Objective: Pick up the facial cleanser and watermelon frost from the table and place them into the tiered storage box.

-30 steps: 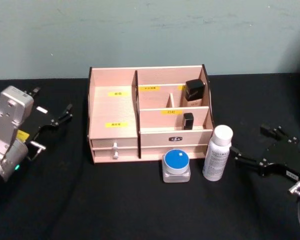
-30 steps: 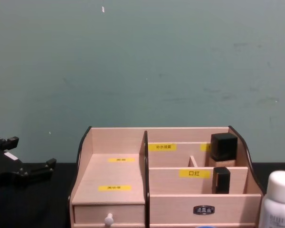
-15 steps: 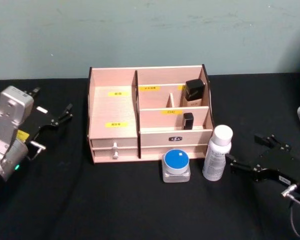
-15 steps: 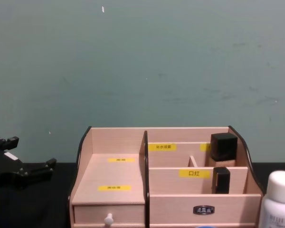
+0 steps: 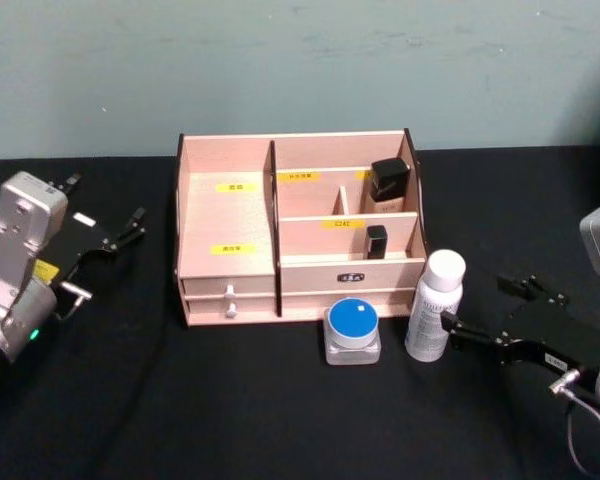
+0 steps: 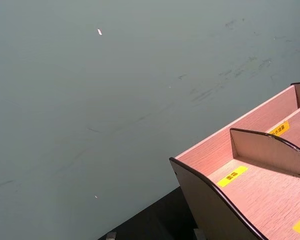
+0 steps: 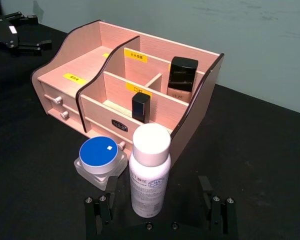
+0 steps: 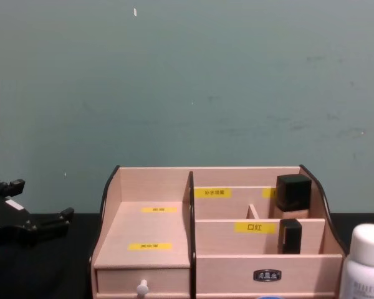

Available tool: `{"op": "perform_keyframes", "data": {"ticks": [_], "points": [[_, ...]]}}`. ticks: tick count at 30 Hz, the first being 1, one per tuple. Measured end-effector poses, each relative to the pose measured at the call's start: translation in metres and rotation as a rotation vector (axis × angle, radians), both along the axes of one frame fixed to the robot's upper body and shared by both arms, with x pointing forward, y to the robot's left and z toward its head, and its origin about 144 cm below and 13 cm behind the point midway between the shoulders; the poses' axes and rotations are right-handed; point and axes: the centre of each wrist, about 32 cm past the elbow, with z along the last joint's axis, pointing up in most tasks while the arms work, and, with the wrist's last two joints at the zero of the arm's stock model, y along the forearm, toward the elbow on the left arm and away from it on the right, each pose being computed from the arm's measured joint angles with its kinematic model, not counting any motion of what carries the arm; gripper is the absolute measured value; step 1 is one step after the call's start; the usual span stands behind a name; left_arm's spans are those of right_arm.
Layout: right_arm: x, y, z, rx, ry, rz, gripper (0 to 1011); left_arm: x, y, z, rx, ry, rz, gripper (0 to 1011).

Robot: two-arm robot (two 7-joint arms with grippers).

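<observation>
RISK OF A TOPPLE: the right gripper (image 5: 474, 303) comes in from the right w/ its fingers spread wide on either side of the tall white cylindrical facial cleanser bottle (image 5: 435, 305). It grips nothing, and the right wrist view shows gaps on both sides. If one finger meets the bottle before the other, the tall, narrow shape could well tip left toward the squat frosted watermelon frost jar w/ round bright blue lid (image 5: 352, 330), which stands just beside it. The finger on that side is near the jar & may nudge it. A loose grip on what looks like smooth plastic could let the bottle slip. A lift taken too close in could clip the dark-edged right wall of the pale wooden tiered storage box (image 5: 225, 215), just on the bottle's far side. The bottle stands upright on the black table (image 5: 280, 420), rounded white cap on, small grey print on its front. The jar is upright too, lid on, in front of the box's lower front panel; both are outside the box. The box's right compartments hold a black-capped cosmetic bottle (image 5: 389, 185) & a small black lipstick-like tube (image 5: 377, 241). The left gripper (image 5: 107, 197) sits parked at far left, fingers apart, empty.
</observation>
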Motion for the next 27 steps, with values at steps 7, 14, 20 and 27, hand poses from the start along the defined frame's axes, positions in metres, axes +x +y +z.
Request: {"op": "perform_keyframes", "data": {"ticks": [7, 14, 20, 27], "points": [[0.008, 0.003, -0.005, 0.009, -0.01, 0.012, 1002, 0.0, 0.0, 0.0, 0.0, 0.0, 0.0, 1001], [0.016, 0.005, -0.012, 0.021, -0.004, 0.013, 1003, 0.0, 0.0, 0.0, 0.0, 0.0, 0.0, 1001], [0.024, 0.005, -0.018, 0.035, 0.004, 0.02, 1002, 0.0, 0.0, 0.0, 0.0, 0.0, 0.0, 1001], [0.032, 0.007, -0.022, 0.044, -0.002, 0.037, 1002, 0.0, 0.0, 0.0, 0.0, 0.0, 0.0, 1001]]}}
